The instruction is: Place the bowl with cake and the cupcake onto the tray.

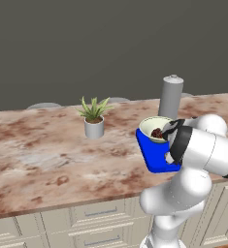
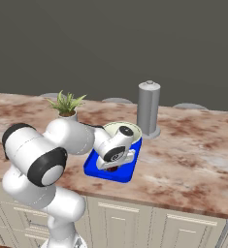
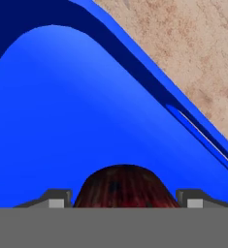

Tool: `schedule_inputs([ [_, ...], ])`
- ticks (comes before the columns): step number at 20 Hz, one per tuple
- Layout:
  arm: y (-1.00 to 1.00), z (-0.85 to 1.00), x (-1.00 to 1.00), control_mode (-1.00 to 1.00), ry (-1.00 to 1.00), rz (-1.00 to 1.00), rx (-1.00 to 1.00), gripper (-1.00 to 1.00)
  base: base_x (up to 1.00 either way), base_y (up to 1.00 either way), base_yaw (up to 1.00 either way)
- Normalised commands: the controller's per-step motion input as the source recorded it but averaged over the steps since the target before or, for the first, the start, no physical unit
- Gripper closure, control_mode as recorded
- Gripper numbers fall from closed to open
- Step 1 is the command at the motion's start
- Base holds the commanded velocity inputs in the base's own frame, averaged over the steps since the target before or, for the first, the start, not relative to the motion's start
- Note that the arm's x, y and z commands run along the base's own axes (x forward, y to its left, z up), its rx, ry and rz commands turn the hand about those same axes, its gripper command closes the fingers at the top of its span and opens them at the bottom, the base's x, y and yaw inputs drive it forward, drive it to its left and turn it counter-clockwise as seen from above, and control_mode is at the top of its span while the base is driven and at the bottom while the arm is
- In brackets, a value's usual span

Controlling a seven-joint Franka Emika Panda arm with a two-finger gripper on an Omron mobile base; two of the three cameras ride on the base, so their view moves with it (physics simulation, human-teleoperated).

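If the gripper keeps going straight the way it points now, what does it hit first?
Most likely the blue tray, right under the dark red-brown cupcake, which is held between the fingertips of the gripper. Depth is hard to judge.

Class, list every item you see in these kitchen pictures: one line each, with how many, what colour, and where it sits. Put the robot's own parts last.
Bright blue flat rectangular tray: one, blue, on the counter near its front edge.
Wide shallow cream-white bowl: one, cream with greenish rim, on the tray's far end.
Small dark brown-reddish cake: one, dark brown, inside the bowl.
Dark reddish-brown rounded cupcake: one, reddish-brown, over the tray between the gripper's fingertips.
Small grey plant pot: one, grey with green leaves, on the counter left of the tray.
Tall grey cylinder: one, grey, behind the tray.
Brown marbled counter: one, reddish-brown, above cream cabinets.
White robot arm: one, white with dark joints.
Gripper: one, closed around the cupcake.
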Motion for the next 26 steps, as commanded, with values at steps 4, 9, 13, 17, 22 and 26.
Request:
schedule_inputs([
  [4, 0.00, -0.01, -0.10, -1.00, 0.00, -0.05, 0.00, -1.00, 0.00, 0.00, 0.00],
  [9, -0.03, 0.09, -0.22, -1.00, -0.02, -0.05, -0.01, -1.00, 0.00, 0.00, 0.00],
  [13, 0.00, 0.33, -0.17, -1.00, -0.05, -0.06, 0.00, -1.00, 0.00, 0.00, 0.00],
  [17, 0.07, 0.42, -0.07, -1.00, -0.05, -0.11, -0.01, -1.00, 0.00, 0.00, 0.00],
  [22, 0.29, 0.43, -0.35, -1.00, 0.00, -0.17, -0.02, -1.00, 0.00, 0.00, 0.00],
  [26, 0.56, 0.55, -0.39, -1.00, -0.01, -0.14, -0.05, -1.00, 0.00, 0.00, 0.00],
])
